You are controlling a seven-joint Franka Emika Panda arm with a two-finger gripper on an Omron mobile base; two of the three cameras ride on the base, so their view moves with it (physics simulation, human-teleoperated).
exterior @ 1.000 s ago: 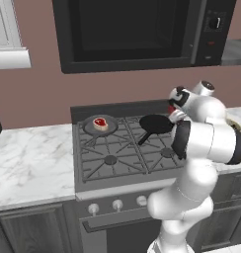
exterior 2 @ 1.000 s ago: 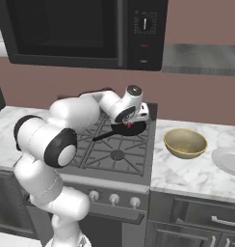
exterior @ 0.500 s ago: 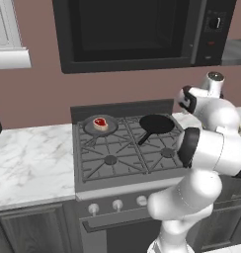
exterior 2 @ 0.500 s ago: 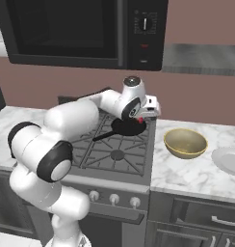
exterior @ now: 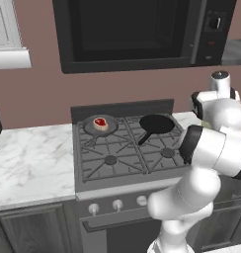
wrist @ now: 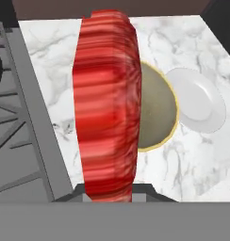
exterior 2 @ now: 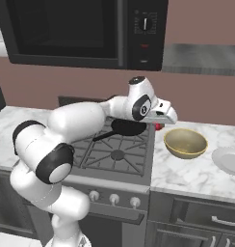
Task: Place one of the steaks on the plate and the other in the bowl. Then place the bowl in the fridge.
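Clenched on one steak [wrist: 107, 108], the claw [exterior 2: 160, 124] hangs above the marble surface [exterior 2: 187, 173] between the stove [exterior 2: 114, 149] and the bowl [exterior 2: 185, 143]; the meat stands edge-on in the hand view, partly covering the bowl behind it. Just beyond the bowl lies the plate [exterior 2: 228, 161]. The other steak [exterior: 100, 123] rests in the grey pan [exterior: 88, 126] on the stove's rear left burner, beside the black frying pan [exterior: 155, 124].

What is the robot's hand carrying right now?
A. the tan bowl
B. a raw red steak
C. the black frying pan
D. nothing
B: in the hand view a raw red steak stands clamped between the fingers, above the tan-beige bowl on the counter.
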